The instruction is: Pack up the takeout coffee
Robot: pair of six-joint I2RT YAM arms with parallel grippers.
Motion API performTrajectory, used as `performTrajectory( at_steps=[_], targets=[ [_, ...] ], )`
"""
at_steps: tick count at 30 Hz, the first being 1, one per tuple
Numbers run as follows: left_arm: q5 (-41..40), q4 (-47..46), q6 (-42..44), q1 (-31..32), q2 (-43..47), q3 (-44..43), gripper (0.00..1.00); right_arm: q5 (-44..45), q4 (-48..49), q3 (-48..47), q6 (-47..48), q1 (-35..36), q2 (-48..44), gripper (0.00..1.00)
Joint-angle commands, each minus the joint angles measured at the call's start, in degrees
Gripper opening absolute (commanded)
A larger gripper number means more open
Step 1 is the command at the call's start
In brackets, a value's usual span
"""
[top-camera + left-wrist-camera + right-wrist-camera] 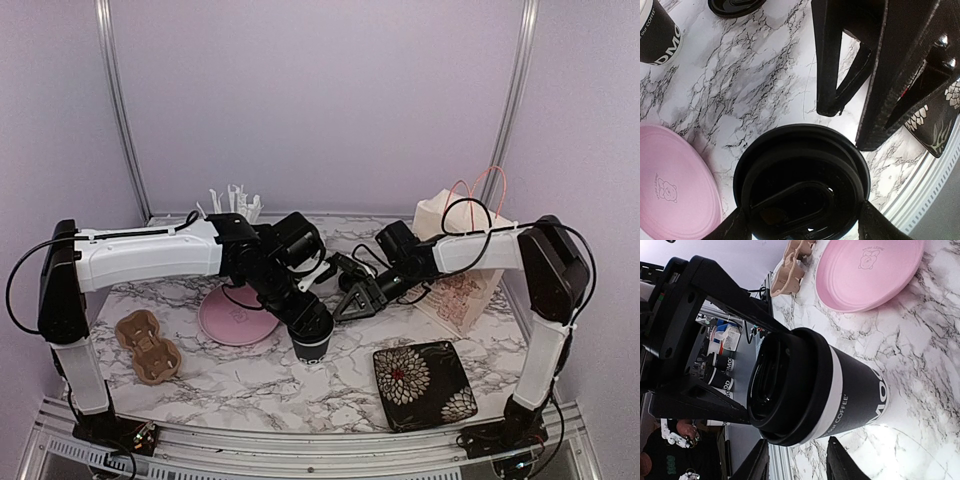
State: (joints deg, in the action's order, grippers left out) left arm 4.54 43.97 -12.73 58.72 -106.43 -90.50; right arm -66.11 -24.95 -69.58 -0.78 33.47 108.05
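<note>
One takeout coffee cup [312, 338] stands upright on the marble, black with a white band [837, 390] and a black lid [800, 185]. My left gripper [801, 215] comes down from above, its fingers against opposite sides of the lid's rim. My right gripper [797, 441] stands open just beside the cup's side, nothing between its fingers [840, 65]. A second takeout coffee cup [657, 35] stands farther off without a lid, and a loose black lid [735, 5] lies near it. The second cup is hidden in the top view, the loose lid only partly.
A pink plate [235, 320] lies left of the cup. The brown cup carrier [148, 345] sits at the near left. A black flowered plate [425, 383] lies near right, a paper bag [465, 275] stands at the right, and a cup of white sticks [235, 203] at the back.
</note>
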Motion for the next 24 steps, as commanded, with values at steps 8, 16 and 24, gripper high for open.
performTrajectory(
  at_steps=[8, 16, 24],
  targets=[
    [2.85, 3.50, -0.88, 0.76, -3.52, 2.46, 0.69, -3.60, 2.78, -1.87, -3.80, 2.79, 2.32, 0.27],
    [3.08, 3.43, -1.16, 1.29, -4.86, 2.08, 0.69, -4.43, 4.93, -1.44, -6.56, 2.93, 3.69, 0.21],
    [3.48, 3.00, -2.09, 2.80, -6.28, 2.52, 0.69, 1.38, 1.08, -1.43, -6.50, 4.82, 5.55, 0.14]
  ],
)
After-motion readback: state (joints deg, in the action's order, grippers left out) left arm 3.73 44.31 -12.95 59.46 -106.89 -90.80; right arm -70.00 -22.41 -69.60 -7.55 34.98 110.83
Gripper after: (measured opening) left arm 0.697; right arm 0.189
